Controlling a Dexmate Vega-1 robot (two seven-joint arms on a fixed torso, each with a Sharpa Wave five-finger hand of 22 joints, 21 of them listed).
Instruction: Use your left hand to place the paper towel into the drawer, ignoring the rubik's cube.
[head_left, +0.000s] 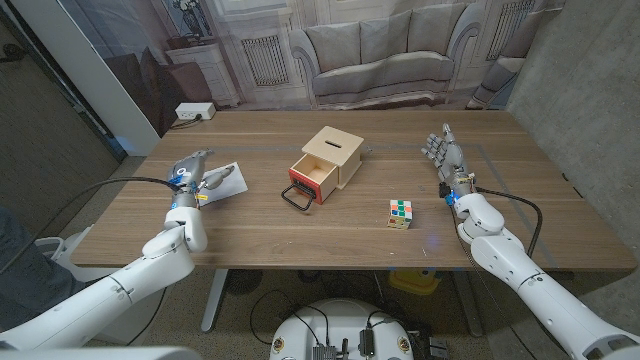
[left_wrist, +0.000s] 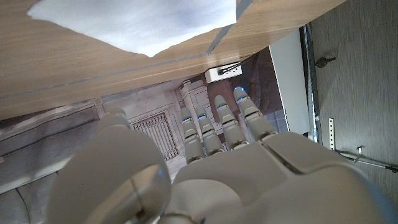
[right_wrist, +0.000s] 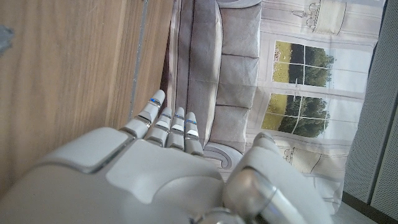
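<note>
Left hand (head_left: 192, 176) at left of frame, fingers straight, slightly parted, holding nothing, just short of paper towel (head_left: 226, 181) lying flat beside fingertips toward open drawer (head_left: 313, 178) at centre; right hand (head_left: 447, 157) well apart.

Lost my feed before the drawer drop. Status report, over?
Left robot hand open beside the paper towel, not gripping. Right robot hand open, idle. Drawer pulled open. Rubik's cube off to the side, path clear.
</note>
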